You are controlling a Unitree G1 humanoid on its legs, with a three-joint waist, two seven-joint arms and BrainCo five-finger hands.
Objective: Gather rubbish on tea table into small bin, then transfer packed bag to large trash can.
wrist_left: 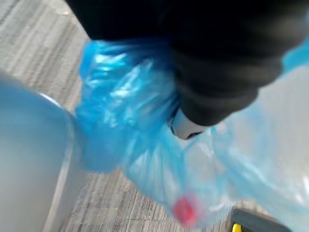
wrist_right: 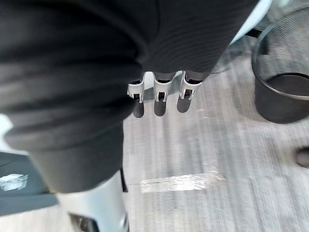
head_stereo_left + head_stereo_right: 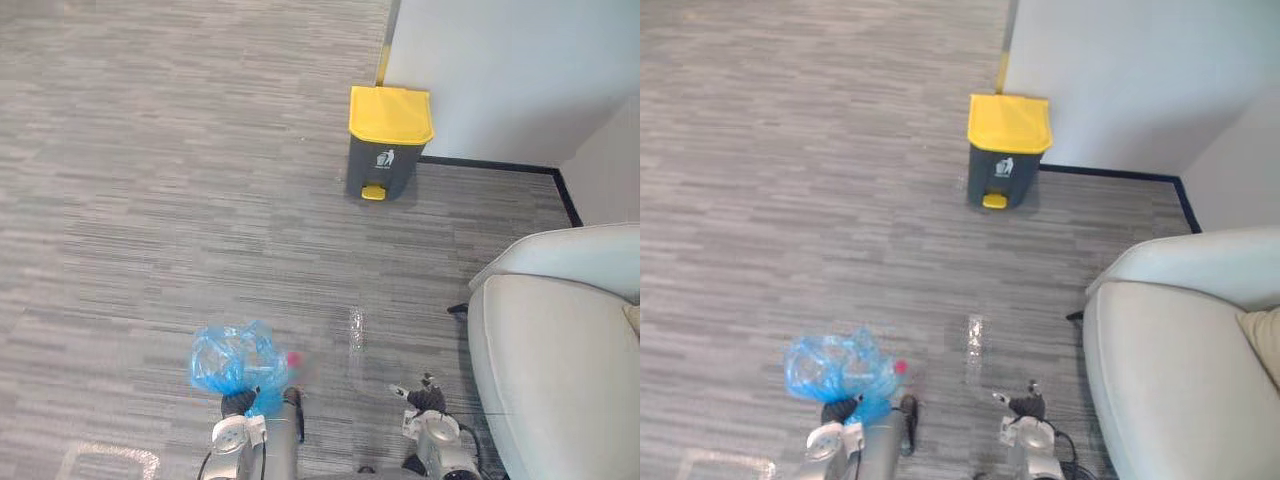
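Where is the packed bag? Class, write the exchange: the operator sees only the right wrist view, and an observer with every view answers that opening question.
Observer: In the left hand, which is closed on the blue bag; something red shows through the plastic.
Operator: Is the large can's lid up?
Observer: No. The trash can stands ahead by the wall with its yellow lid down.

Grey striped carpet (image 3: 150,200) covers the floor. A pale wall (image 3: 500,70) stands at the far side, with black skirting (image 3: 490,164) along its foot. A white sofa (image 3: 560,370) sits at the near right, a beige cushion (image 3: 1262,338) on it. A glossy strip (image 3: 356,338) lies on the carpet left of the sofa. White tape (image 3: 100,456) marks the near left.
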